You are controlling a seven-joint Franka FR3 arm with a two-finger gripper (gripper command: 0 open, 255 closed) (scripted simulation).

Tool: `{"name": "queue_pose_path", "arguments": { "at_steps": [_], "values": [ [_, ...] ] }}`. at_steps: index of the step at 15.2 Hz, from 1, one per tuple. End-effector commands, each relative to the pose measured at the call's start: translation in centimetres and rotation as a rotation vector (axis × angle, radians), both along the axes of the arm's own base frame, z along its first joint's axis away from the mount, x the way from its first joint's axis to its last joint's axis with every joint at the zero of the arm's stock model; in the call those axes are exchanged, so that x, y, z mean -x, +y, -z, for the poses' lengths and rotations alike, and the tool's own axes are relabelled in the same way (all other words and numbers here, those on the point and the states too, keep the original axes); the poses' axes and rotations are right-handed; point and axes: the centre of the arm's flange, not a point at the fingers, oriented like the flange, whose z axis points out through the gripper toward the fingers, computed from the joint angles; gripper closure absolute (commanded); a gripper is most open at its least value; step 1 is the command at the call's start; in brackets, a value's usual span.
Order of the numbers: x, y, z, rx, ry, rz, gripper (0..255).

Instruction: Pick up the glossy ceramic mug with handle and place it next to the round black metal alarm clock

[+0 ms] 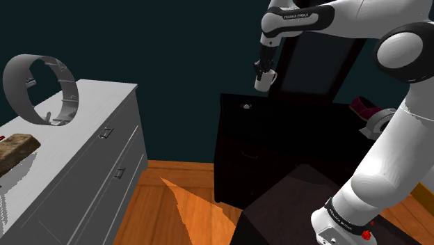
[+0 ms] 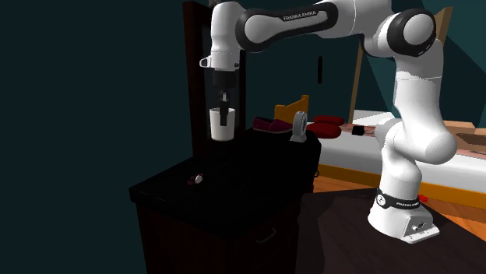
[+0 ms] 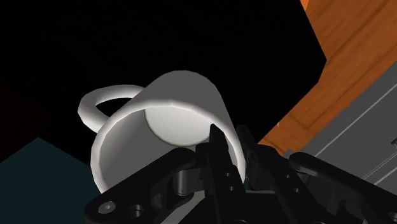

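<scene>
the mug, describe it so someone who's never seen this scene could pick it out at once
Find the white arm reaching over the black cabinet; at its end the black fingers clasp the wall of a plain white mug. It hangs in the air above the cabinet top, upright with a loop handle, unlike the small round thing lying on the top below.

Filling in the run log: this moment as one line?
gripper: shut on white mug | mug: held above black cabinet | alarm clock: on cabinet top | placement: not yet
</scene>
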Motion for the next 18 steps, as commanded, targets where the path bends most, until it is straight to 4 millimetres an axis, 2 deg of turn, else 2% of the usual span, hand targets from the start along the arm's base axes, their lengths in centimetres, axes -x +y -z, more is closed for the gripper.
{"name": "queue_pose_path", "arguments": {
  "at_steps": [1,12,18],
  "values": [
    [0.0,-0.1,-1.1,0.000,0.000,0.000,255],
    [0.0,-0.1,-6.8,0.000,0.000,0.000,255],
    [4.5,-6.6,-6.8,0.000,0.000,0.000,255]
  ]
}}
